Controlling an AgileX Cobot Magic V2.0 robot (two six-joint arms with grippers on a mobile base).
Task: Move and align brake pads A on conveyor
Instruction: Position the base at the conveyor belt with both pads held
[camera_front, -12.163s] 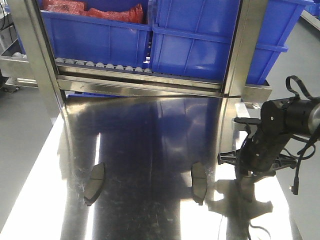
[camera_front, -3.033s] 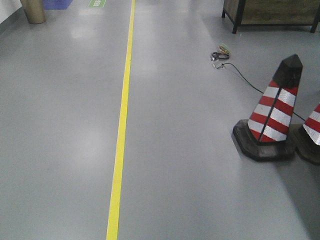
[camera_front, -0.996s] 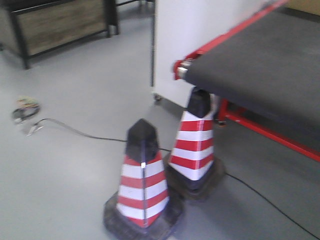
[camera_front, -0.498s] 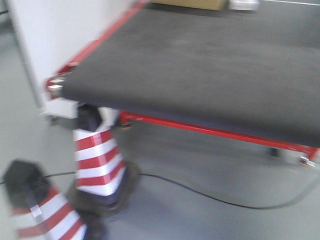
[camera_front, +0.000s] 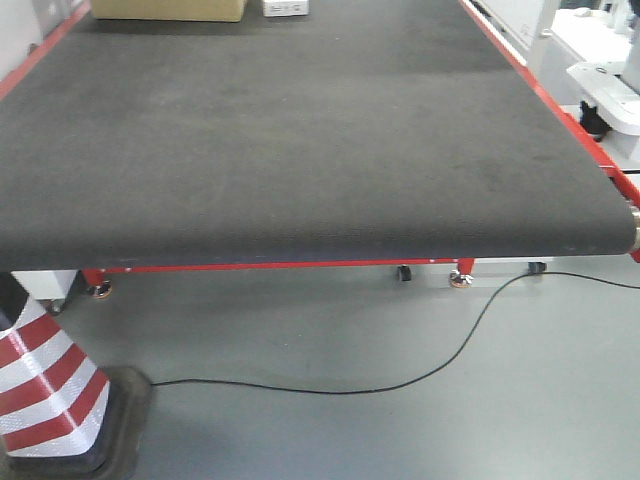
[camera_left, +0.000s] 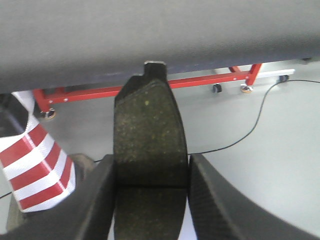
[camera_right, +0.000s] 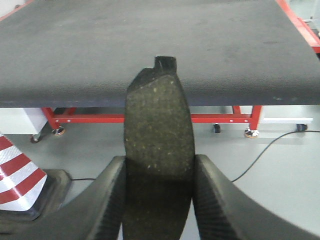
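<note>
We find the left jaws pinching one brake pad (camera_left: 147, 135) by its long edges, end tab pointing forward at the conveyor (camera_front: 300, 130); the right jaws pinch a second brake pad (camera_right: 159, 130) the same way. Both pads hang over the floor, short of the conveyor's near edge. A striped cone (camera_front: 45, 400) stands by the near left corner and a cable (camera_front: 400, 382) trails underneath. We judge the approach not yet complete: close in squarely, keep off the cone, carry both pads above the edge, then lay them flat, parallel and level
</note>
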